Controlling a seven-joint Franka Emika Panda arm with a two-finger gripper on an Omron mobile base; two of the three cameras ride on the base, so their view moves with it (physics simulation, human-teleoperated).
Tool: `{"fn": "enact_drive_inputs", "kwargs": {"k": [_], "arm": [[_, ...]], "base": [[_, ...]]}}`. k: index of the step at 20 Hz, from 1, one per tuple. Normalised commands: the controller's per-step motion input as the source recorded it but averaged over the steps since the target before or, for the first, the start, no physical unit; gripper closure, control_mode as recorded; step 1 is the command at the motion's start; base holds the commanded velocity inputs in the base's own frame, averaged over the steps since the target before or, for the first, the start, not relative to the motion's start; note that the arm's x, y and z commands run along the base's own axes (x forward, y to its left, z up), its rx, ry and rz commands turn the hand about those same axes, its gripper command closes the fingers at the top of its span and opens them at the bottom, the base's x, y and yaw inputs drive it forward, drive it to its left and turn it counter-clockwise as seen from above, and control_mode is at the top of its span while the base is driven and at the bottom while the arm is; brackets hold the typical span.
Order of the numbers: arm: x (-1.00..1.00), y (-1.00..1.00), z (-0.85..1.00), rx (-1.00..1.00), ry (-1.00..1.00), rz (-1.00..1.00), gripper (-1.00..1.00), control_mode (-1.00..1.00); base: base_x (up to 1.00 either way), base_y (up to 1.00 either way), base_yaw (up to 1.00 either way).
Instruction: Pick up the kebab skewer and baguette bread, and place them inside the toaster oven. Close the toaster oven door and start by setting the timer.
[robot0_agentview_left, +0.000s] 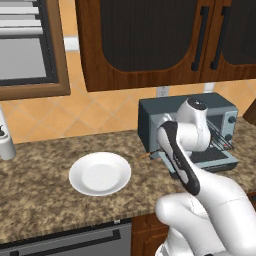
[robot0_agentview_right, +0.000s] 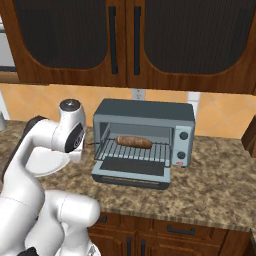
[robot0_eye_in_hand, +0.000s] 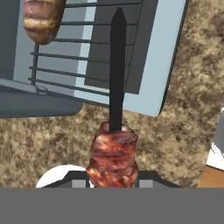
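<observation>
The gripper (robot0_eye_in_hand: 113, 177) is closed on the kebab skewer (robot0_eye_in_hand: 114, 148). The baguette bread (robot0_agentview_right: 133, 142) lies in the toaster oven (robot0_agentview_right: 145, 112). Next: insert the skewer onto the rack.

Even, bright rendered light; sharp, no glare

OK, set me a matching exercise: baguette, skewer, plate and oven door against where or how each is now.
Things:
1. baguette
2. skewer
3. plate
4. oven door

States:
A. bare, on the counter
B. lying on the oven rack
C. dropped open
D. held in the gripper

Pairs: 1-B, 2-D, 3-A, 4-C
</observation>
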Motion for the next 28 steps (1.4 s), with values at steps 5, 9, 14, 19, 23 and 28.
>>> {"fn": "enact_drive_inputs", "kwargs": {"k": [5,9,14,19,23,28], "arm": [[0.18,-0.60,0.21,0.04,-0.22,-0.12,1.00,-1.00],[0.13,-0.72,0.09,0.02,-0.13,-0.11,1.00,-1.00],[0.04,-0.88,0.03,0.00,-0.01,-0.01,1.00,-1.00],[0.15,-0.71,0.04,0.00,0.00,0.00,1.00,-1.00],[0.31,-0.43,0.06,0.00,0.00,-0.01,1.00,-1.00],[0.43,-0.23,0.00,0.00,-0.04,0.00,1.00,-1.00]], "base": [[0.00,0.00,0.00],[0.00,0.00,0.00],[0.00,0.00,0.00],[0.00,0.00,0.00],[0.00,0.00,0.00],[0.00,0.00,0.00]]}}
